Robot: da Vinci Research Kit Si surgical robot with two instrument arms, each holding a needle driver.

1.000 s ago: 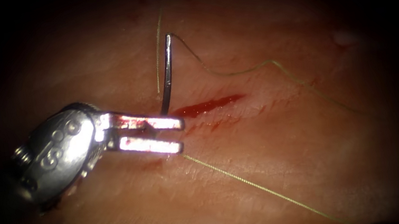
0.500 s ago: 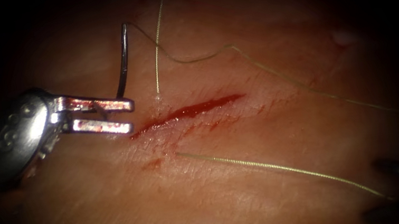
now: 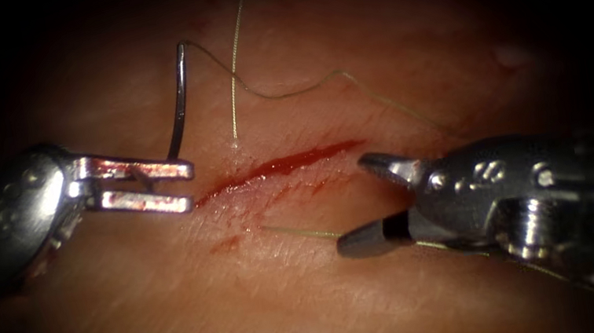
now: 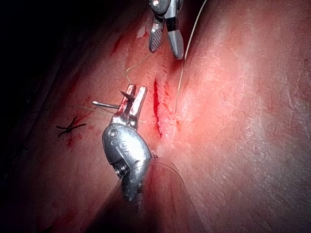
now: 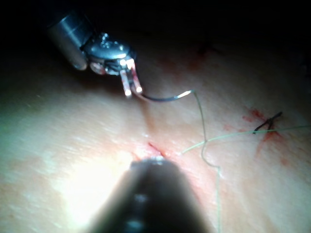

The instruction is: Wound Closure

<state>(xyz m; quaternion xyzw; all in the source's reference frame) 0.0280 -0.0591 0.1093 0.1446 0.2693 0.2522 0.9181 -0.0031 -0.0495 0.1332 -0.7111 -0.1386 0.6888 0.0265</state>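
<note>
The right hand is seen nearest in the endoscope view, its jaws spread wide and holding nothing, poised over the right end of the cut and over a strand of thread that lies across the tissue below the cut. That open stance suggests readiness to take something up, though this is only a judgement. Half a second ago it was barely inside the frame.

Further back, at the left end of the cut, the left hand is clenched on the needle near its tip end; the needle stands clear of the tissue, its swaged end raised so the trailing thread is carried up and rightward. Over the last second it has been drawn away leftward.

In the left wrist view, a dark knotted stitch is probably an earlier closure.
</note>
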